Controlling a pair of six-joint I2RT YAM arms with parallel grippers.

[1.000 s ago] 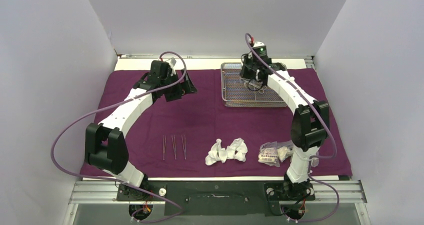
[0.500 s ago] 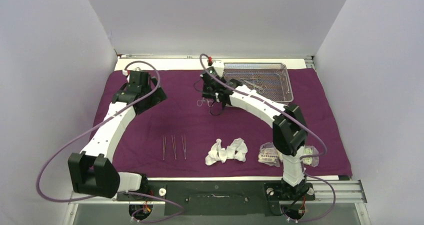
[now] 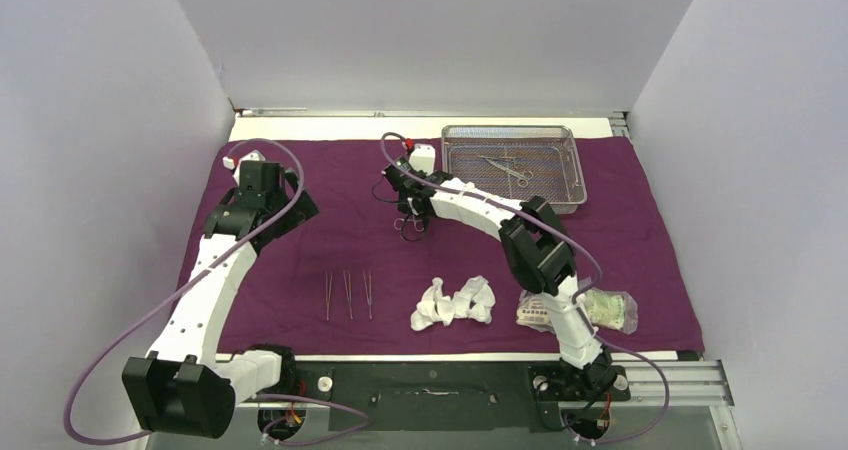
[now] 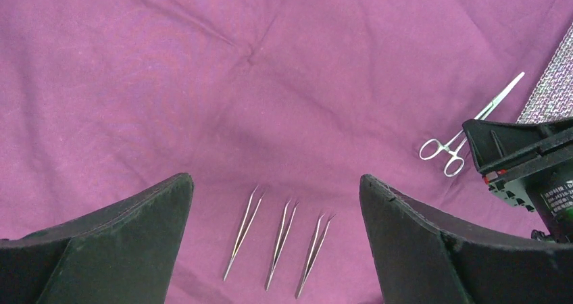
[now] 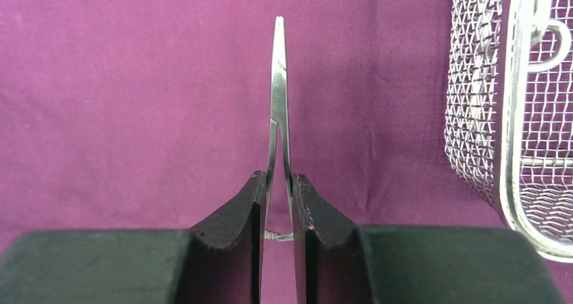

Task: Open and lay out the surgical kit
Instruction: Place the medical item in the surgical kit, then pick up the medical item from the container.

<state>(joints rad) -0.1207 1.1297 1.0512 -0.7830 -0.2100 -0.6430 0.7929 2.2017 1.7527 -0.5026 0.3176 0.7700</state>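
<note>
The dark purple cloth (image 3: 330,245) lies spread flat. The silver mesh tray (image 3: 512,198) stands at the back right with forceps (image 3: 510,169) inside. My right gripper (image 3: 412,213) is left of the tray, low over the cloth, shut on a steel forceps (image 5: 278,81) whose tip points away from it; the ring handles (image 3: 407,224) show below. My left gripper (image 3: 285,210) hangs open over the cloth's left part, holding nothing. Three tweezers (image 4: 280,243) lie side by side near the front. White gauze wads (image 3: 455,303) and clear packets (image 3: 540,310) lie front right.
Grey walls close in the left, back and right sides. In the right wrist view the tray's wire wall (image 5: 513,115) stands close on the right. Another clear packet (image 3: 610,311) lies beside the right arm's lower link. Purple cables loop off both arms.
My right arm has carried the forceps out of the tray, leftward and down over the cloth. My left arm has drawn back to the left, its gripper still open.
</note>
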